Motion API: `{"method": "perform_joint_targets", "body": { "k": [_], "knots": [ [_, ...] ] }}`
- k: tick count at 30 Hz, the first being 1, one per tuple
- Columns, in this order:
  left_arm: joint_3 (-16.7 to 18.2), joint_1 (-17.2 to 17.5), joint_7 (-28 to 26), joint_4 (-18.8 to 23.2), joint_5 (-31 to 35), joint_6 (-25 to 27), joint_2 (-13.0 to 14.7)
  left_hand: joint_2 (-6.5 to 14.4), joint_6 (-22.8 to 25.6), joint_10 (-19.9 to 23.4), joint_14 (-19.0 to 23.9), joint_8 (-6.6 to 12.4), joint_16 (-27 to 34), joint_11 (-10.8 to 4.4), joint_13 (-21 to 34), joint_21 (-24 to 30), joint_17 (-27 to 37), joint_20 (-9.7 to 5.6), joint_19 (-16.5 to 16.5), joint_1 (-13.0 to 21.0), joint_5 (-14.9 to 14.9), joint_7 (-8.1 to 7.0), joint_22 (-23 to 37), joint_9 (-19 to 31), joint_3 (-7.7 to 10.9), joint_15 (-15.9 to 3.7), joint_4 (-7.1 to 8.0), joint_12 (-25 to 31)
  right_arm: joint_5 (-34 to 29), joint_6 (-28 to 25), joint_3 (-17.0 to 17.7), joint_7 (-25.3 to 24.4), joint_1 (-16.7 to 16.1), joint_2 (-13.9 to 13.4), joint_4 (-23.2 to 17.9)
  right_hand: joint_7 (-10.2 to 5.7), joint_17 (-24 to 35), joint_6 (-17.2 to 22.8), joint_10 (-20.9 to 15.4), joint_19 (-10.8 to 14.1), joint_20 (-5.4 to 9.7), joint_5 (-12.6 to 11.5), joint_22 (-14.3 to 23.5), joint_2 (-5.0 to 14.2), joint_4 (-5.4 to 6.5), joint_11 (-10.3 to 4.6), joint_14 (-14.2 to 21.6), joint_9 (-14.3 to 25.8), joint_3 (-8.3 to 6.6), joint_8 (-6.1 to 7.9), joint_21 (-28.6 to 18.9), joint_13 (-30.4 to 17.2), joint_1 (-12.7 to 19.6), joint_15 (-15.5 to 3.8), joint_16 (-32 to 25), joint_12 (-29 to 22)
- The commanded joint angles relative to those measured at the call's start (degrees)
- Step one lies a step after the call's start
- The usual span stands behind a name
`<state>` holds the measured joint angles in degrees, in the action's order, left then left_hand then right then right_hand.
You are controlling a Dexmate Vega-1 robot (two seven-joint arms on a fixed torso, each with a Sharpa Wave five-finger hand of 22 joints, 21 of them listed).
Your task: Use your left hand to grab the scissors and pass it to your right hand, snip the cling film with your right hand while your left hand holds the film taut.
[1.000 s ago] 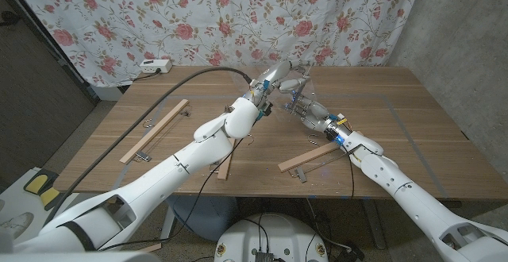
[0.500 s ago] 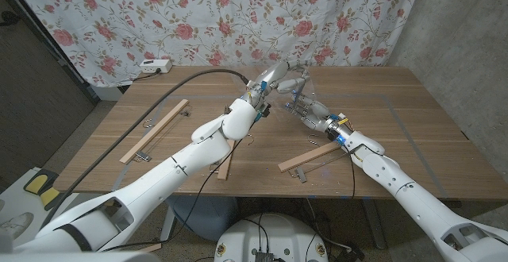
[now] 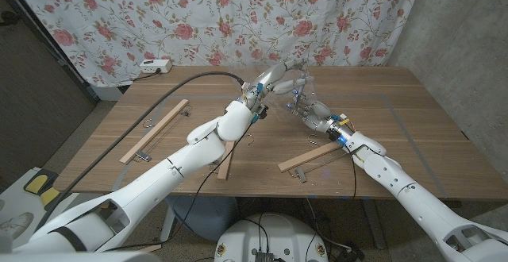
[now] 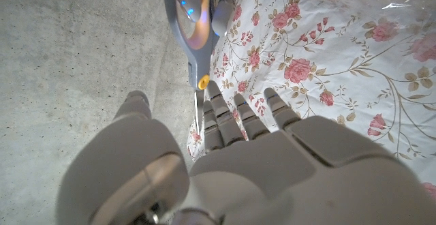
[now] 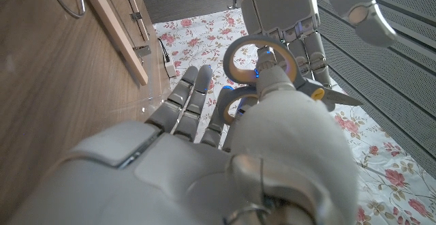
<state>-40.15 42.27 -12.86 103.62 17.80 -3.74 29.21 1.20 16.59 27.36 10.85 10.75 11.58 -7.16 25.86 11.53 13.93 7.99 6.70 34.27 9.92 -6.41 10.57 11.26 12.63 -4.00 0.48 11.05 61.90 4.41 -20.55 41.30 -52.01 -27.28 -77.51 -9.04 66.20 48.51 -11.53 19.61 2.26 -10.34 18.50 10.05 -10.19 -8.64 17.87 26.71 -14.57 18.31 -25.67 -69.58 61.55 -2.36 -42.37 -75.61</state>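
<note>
The scissors (image 3: 283,78), grey with yellow-lined handles, hang above the far middle of the table between both hands. My left hand (image 3: 262,87) is open at the blades; in the left wrist view the blade (image 4: 197,106) runs down between thumb and fingers. My right hand (image 3: 308,109) is at the handle end; in the right wrist view its thumb (image 5: 274,82) sits in a handle loop (image 5: 262,56) while its fingers (image 5: 187,95) reach out beyond. The cling film (image 3: 327,152) is a faint clear sheet by the wooden strip (image 3: 305,160).
A second wooden strip (image 3: 225,167) lies under my left arm, and a third (image 3: 155,129) with metal clips lies at the left. A black cable (image 3: 190,78) curves across the far left. A white power strip (image 3: 155,66) sits at the back edge by the floral curtain.
My left hand has risen slightly and opened further at the blade end of the scissors. My right hand has stayed almost still at the handles.
</note>
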Motion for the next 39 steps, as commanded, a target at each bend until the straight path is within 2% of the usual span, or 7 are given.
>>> {"method": "perform_joint_targets", "body": {
  "k": [1, 9, 12, 17, 19, 31, 39],
  "knots": [
    [2.9, 3.5, -2.8, -0.6, -3.9, -5.0, 0.4, -0.6, -1.5, -3.2, -2.1, -0.35, -0.5, 1.23, -0.3, -0.2, 0.1, 0.39, -0.9, -3.1, 0.3, 0.09, 0.2, 0.0, -1.47, 0.85, 1.06, -0.2, 0.4, -0.9, 0.7, -0.9, -0.9, -1.0, -0.9, -0.06, 0.4, 0.2, -2.7, 0.2, 1.03, -0.2, 0.3, 0.26, 4.28, -2.37, 0.5, 0.3, -4.71, 0.27, -0.5, -0.2, -0.2, -10.66, 0.1, -6.1],
    [4.8, 5.7, -3.9, 0.5, -5.0, -6.4, 1.1, -0.8, -2.4, -3.8, -2.6, -0.42, -0.5, 1.42, -0.5, -0.2, 0.0, 0.54, -1.1, -4.0, 0.4, 0.0, 0.2, 0.0, -1.85, 1.11, 1.33, -0.1, 0.9, -1.6, 1.4, -1.9, -1.5, -2.0, -2.2, -0.03, 0.7, 0.1, -2.7, 0.2, 0.92, -0.2, 0.6, 0.21, 4.27, -2.38, 0.9, 0.4, -4.94, 0.2, -1.1, -0.1, -0.3, -10.69, 0.2, -6.1],
    [5.1, 6.3, -4.2, 1.0, -4.7, -6.7, 1.4, -0.9, -2.6, -3.9, -2.6, -0.44, -0.4, 1.46, -0.5, -0.2, 0.0, 0.5, -1.1, -4.1, 0.4, -0.13, 0.2, -0.1, -1.9, 1.13, 1.33, 0.0, 1.3, -2.1, 1.6, -2.1, -1.6, -2.3, -2.6, 0.27, 1.1, 0.0, -2.5, 1.5, -0.27, -0.2, 0.6, 0.24, 4.09, -2.36, 1.2, 0.5, -5.24, 0.12, -1.9, 0.0, -0.1, -10.71, 0.3, -6.1],
    [6.3, 7.7, -4.8, 2.2, -4.9, -7.3, 2.1, -0.9, -2.7, -4.1, -2.6, -0.34, -0.4, 1.45, -0.6, -0.1, 0.0, 0.48, -1.0, -4.1, 0.5, -0.07, 0.2, -0.1, -1.94, 1.16, 1.3, 0.1, 2.0, -3.3, 2.5, -4.1, -2.6, -3.5, -4.8, 0.29, 1.4, -0.1, -2.6, 2.4, -0.87, -0.2, 0.6, 0.18, 3.95, -2.34, 1.4, 0.5, -5.39, 0.0, -2.6, 0.0, 0.0, -10.69, 0.2, -6.3],
    [6.9, 8.4, -5.3, 2.7, -5.0, -7.5, 2.3, -0.9, -2.7, -4.1, -2.6, -0.3, -0.4, 1.43, -0.6, -0.1, -0.1, 0.49, -1.0, -4.2, 0.5, -0.02, 0.2, -0.1, -1.94, 1.16, 1.3, 0.1, 2.7, -4.1, 3.0, -4.8, -3.1, -4.1, -6.0, 0.51, 1.7, -0.2, -2.5, 3.2, -1.68, -0.2, 0.6, 0.17, 3.95, -2.33, 1.5, 0.7, -5.47, 0.05, -3.1, 0.0, -0.1, -10.65, 0.2, -6.3],
    [9.6, 10.7, -5.2, 3.4, -8.2, -8.1, 3.1, -0.8, -2.9, -4.0, -2.2, -0.11, -0.1, 1.3, -0.8, 0.1, -0.2, 0.6, -0.7, -4.2, 0.6, -0.08, 0.2, -0.1, -1.9, 1.29, 1.18, 0.5, 4.9, -7.5, 4.5, -8.8, -4.7, -6.7, -11.6, 1.14, 2.3, -0.6, -2.0, 4.8, -2.27, -0.2, 0.5, 0.24, 3.63, -2.25, 1.5, 1.0, -5.96, -0.15, -4.4, 0.3, 0.2, -10.73, 0.4, -6.1],
    [11.3, 13.2, -5.7, 4.2, -9.6, -8.0, 4.1, -0.7, -3.0, -4.1, -2.1, -0.03, -0.1, 1.35, -0.9, 0.2, -0.3, 0.68, -0.7, -4.2, 0.6, 0.12, 0.2, -0.1, -1.86, 1.3, 1.1, 0.6, 5.9, -10.0, 5.1, -11.8, -5.4, -8.7, -15.0, 1.21, 2.6, -0.7, -2.0, 5.0, -2.39, -0.2, 0.3, 0.27, 3.6, -2.31, 1.5, 1.2, -6.16, -0.22, -4.8, 0.3, 0.2, -10.64, 0.4, -6.1]
  ]
}}
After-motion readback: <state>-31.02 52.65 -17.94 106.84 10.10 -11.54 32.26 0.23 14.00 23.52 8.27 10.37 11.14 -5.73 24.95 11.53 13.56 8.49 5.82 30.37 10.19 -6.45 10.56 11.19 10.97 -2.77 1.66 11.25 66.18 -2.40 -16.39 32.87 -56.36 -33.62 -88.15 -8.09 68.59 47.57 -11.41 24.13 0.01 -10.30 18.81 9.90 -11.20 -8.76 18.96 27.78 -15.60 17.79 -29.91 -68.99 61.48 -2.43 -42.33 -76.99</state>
